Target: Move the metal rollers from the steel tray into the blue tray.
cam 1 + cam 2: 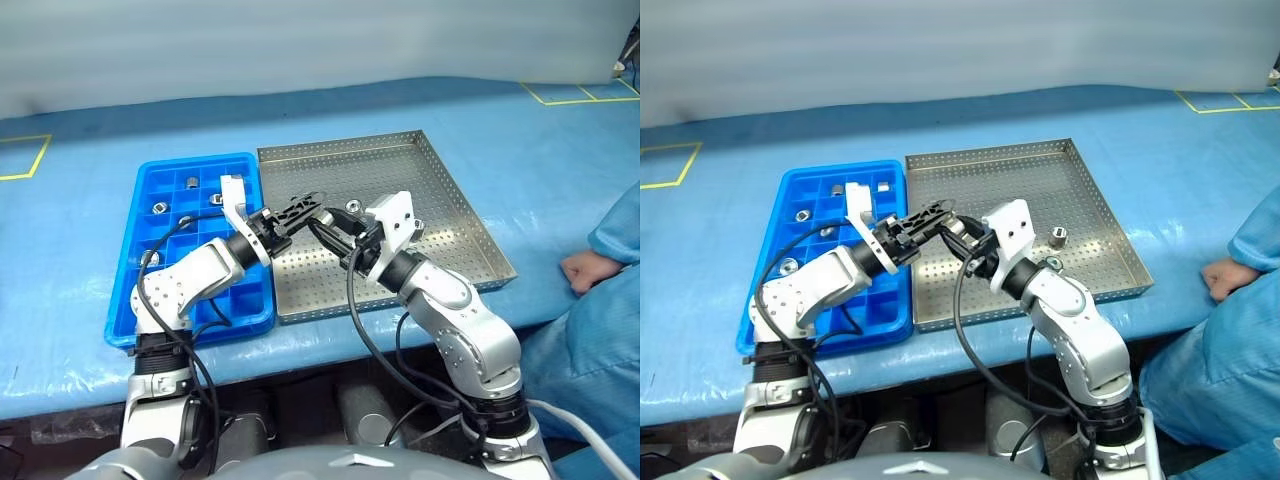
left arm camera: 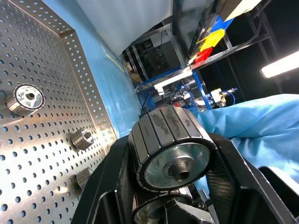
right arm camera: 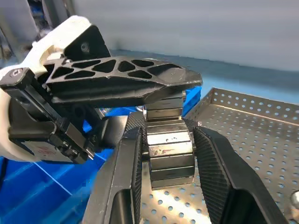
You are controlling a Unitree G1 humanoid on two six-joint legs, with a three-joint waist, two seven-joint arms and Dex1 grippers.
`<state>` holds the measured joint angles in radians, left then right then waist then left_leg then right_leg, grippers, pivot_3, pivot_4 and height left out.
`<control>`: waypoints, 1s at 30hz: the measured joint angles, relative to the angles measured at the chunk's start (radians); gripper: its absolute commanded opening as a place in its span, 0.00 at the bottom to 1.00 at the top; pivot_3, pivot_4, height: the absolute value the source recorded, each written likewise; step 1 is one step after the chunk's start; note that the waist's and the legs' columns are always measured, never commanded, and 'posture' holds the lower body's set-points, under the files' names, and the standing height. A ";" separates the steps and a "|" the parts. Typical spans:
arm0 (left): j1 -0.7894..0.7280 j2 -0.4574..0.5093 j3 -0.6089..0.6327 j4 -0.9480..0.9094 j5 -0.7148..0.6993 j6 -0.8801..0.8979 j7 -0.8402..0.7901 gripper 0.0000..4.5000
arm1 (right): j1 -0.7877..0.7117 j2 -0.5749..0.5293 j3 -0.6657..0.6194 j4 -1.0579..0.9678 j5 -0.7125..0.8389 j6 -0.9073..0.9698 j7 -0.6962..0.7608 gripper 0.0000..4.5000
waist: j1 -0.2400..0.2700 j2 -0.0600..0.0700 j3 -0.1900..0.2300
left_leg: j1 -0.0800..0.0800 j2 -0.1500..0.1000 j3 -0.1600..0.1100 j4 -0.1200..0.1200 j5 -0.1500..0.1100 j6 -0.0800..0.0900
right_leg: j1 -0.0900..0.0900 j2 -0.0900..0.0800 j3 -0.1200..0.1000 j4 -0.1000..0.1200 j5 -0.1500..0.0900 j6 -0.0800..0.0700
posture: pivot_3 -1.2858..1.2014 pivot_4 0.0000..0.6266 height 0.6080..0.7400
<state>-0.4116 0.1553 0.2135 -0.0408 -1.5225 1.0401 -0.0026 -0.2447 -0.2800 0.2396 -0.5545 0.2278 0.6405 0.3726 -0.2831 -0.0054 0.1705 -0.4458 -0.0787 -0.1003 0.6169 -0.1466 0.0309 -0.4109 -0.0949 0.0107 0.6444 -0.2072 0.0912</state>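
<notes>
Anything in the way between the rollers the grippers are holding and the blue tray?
Nothing visible. The rollers, one each in the left gripper and right gripper, hang over the steel tray; only its low rim separates it from the adjoining blue tray.

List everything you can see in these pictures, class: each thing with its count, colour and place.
steel tray: one, silver, perforated, on the table to the right of the blue tray
blue tray: one, bright blue, compartmented, touching the steel tray's left edge
loose rollers: three visible, silver, on the steel tray's floor
sorted rollers: about five, silver, in separate compartments of the blue tray
held rollers: two, silver, above the steel tray, one in each end effector
table: one, blue cover, with yellow tape marks
person's hand: one, blue sleeve, at the table's right edge
left end effector: black, shut on a held roller
right end effector: black, shut on a held roller
</notes>
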 measured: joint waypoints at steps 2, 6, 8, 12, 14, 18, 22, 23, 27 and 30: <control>0.000 0.002 -0.007 0.004 0.014 -0.001 0.031 0.41 | -0.043 -0.100 0.101 -0.013 -0.140 -0.005 -0.024 0.29 | 0.000 0.000 0.000 | 0.000 0.000 0.000 0.000 0.000 0.000 | -0.001 0.000 0.000 0.000 0.000 0.000 | 0.37 0.24 1.00; -0.007 0.010 0.030 0.006 0.013 -0.044 0.103 0.41 | -0.083 -0.389 0.319 0.068 -0.520 -0.021 -0.028 0.29 | 0.007 0.000 0.000 | 0.001 -0.001 0.001 0.000 0.000 0.000 | -0.002 -0.001 -0.001 -0.001 0.000 0.000 | 0.36 0.24 1.00; -0.007 0.014 0.052 0.006 0.009 -0.057 0.135 0.41 | -0.085 -0.473 0.355 0.120 -0.640 -0.028 -0.011 0.29 | 0.008 0.000 0.000 | -0.001 -0.001 0.002 0.000 0.000 0.000 | 0.000 -0.002 0.000 0.000 0.000 0.000 | 0.36 0.24 1.00; -0.007 0.004 0.042 -0.001 -0.001 -0.066 0.204 0.41 | -0.130 -0.526 0.356 0.151 -0.802 -0.077 0.018 0.29 | -0.001 0.000 0.000 | -0.001 0.000 0.004 0.000 0.000 0.000 | 0.000 -0.001 0.001 0.000 0.000 0.001 | 0.37 0.24 1.00; -0.004 0.021 0.029 -0.028 0.026 -0.071 0.202 0.41 | -0.131 -0.475 0.316 0.151 -0.800 -0.095 0.019 0.29 | -0.005 -0.001 0.000 | -0.001 0.001 0.004 0.000 0.000 0.000 | 0.000 -0.001 0.001 0.001 0.000 0.000 | 0.37 0.24 1.00; 0.042 0.186 -0.061 -0.221 0.285 -0.141 0.063 0.41 | -0.066 -0.220 0.165 0.118 -0.613 -0.093 0.022 0.29 | -0.014 -0.001 0.001 | 0.000 0.002 0.006 -0.002 0.001 0.002 | -0.001 0.000 0.003 0.002 0.000 0.000 | 0.38 0.24 1.00; 0.142 0.462 -0.149 -0.399 0.530 -0.171 -0.090 0.41 | 0.035 -0.006 0.050 0.014 -0.335 -0.098 0.075 0.29 | -0.012 0.000 0.001 | 0.000 0.002 0.006 -0.005 0.001 0.002 | -0.003 0.001 0.005 0.002 -0.001 -0.002 | 0.40 0.24 1.00; 0.166 0.522 -0.149 -0.433 0.577 -0.172 -0.111 0.41 | 0.046 0.000 0.032 -0.007 -0.289 -0.105 0.095 0.29 | -0.006 0.001 0.001 | 0.000 0.002 0.006 -0.005 0.000 0.000 | -0.004 0.001 0.005 0.001 -0.001 -0.002 | 0.41 0.24 1.00; 0.278 0.679 -0.069 -0.524 0.657 -0.161 -0.169 0.41 | 0.069 -0.010 -0.035 -0.031 -0.176 -0.106 0.151 0.29 | 0.021 0.001 0.001 | 0.002 0.002 0.004 -0.005 -0.001 -0.001 | -0.005 -0.001 0.004 0.000 -0.001 -0.002 | 0.43 0.24 1.00; 0.396 0.784 -0.056 -0.597 0.734 -0.137 -0.203 0.41 | 0.067 -0.019 -0.034 -0.025 -0.160 -0.106 0.152 0.29 | 0.039 0.002 0.002 | 0.004 0.002 0.003 -0.009 -0.001 -0.002 | -0.007 -0.003 0.005 0.000 -0.002 -0.004 | 0.44 0.24 1.00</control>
<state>-0.0157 0.9395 0.1578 -0.6374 -0.7890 0.9028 -0.2057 -0.1774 -0.2993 0.2052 -0.5792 0.0680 0.5341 0.5243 -0.2443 -0.0033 0.1724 -0.4418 -0.0766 -0.0972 0.6080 -0.1479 0.0286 -0.4175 -0.0982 0.0155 0.6442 -0.2087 0.0873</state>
